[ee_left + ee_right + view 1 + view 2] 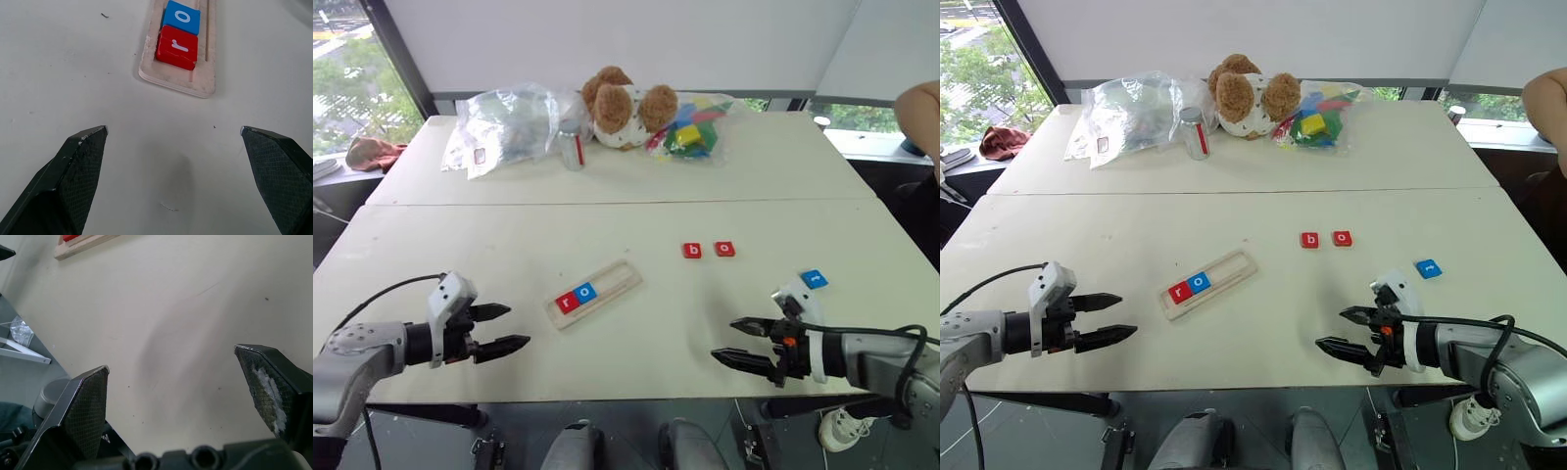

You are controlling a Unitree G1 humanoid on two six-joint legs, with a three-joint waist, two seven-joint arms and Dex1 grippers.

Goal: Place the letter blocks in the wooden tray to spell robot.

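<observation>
Jaws wide and empty, the left gripper [501, 329] and right gripper [742, 343] flank the wooden tray [594, 293], which holds r and o at its left end, leaving room; b [692, 251], o [725, 249] and t [814, 279] wait on the tabletop [509, 235], right.

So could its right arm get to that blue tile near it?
Probably yes. The blue tile lies alone on the table, just beyond the right gripper, whose fingers are open and empty. Nothing stands between them.
</observation>
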